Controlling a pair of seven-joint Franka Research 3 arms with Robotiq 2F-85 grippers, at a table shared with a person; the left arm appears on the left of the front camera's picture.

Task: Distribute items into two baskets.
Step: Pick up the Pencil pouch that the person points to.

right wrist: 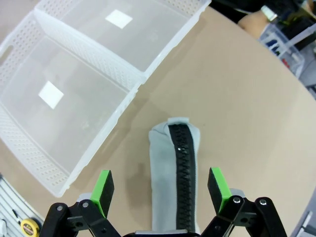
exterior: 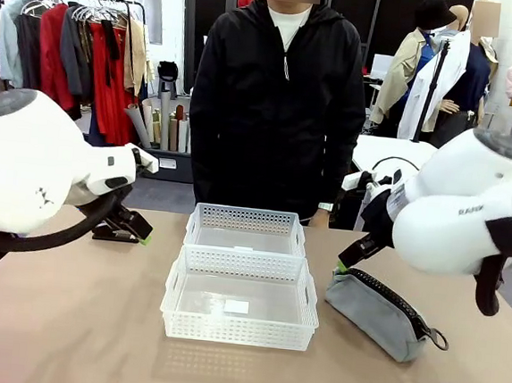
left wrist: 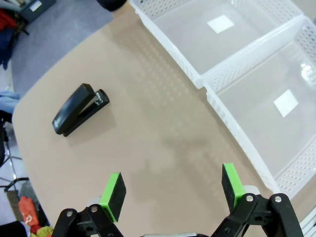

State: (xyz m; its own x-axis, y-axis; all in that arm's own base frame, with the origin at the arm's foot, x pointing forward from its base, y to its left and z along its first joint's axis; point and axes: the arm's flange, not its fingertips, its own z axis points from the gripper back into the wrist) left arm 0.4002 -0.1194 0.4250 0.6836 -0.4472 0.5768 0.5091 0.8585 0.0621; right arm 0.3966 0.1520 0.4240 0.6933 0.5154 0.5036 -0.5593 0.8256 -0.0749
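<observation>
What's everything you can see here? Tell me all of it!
Larger basket: one, white, table middle, nearer the robot
Smaller basket: one, white, just behind the larger
Stapler: one, black, on the table, left of the baskets
Pouch: one, grey with black zip, right of the baskets
Table: one, brown, under everything
Person: one, black jacket, far side
Left gripper: one, black with green pads, open above bare table
Right gripper: one, black with green pads, open over the pouch
</observation>
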